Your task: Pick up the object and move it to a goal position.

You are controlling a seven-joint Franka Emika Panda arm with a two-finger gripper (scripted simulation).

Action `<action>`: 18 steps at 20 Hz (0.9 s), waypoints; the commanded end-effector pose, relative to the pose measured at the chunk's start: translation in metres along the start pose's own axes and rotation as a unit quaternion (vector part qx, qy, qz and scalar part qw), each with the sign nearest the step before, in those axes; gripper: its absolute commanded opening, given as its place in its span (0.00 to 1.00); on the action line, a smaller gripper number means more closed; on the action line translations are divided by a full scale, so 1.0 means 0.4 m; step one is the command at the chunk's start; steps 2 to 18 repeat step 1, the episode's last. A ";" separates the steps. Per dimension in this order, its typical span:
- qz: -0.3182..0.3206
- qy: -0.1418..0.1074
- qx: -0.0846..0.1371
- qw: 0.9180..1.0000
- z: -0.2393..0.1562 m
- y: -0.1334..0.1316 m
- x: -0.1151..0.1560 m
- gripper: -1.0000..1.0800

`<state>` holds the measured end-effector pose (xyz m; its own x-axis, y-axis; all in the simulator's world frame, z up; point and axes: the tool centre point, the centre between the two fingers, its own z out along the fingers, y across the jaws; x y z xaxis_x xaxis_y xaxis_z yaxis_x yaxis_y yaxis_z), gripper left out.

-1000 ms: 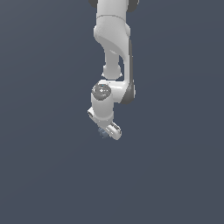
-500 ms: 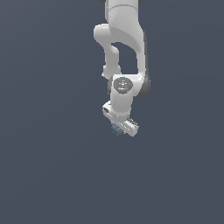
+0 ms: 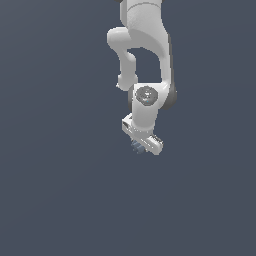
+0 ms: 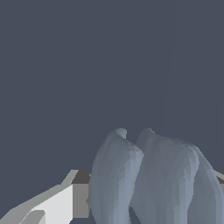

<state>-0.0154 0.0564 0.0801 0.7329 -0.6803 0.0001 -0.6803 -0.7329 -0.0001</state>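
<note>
While our arm [image 3: 145, 45] hangs over the plain dark ground, we see it has swung toward the exterior view's right and drawn its wrist higher than a second ago. Our gripper [image 3: 141, 145] carries the blue-grey ball [image 3: 137, 146] along, jaws clamped on it; the ball [image 4: 153, 179] looms lumpy before the wrist camera.

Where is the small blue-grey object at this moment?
In the exterior view the blue-grey object sits just under the white gripper, near the picture's centre; the wrist view shows it close beside a finger.
</note>
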 end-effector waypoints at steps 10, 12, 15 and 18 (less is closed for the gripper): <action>0.001 0.000 0.000 1.000 0.002 0.004 0.005 0.00; 0.001 0.000 0.000 1.000 0.002 0.004 0.005 0.00; 0.001 0.000 0.000 1.000 0.002 0.004 0.005 0.00; 0.001 0.000 0.000 1.000 0.002 0.004 0.005 0.00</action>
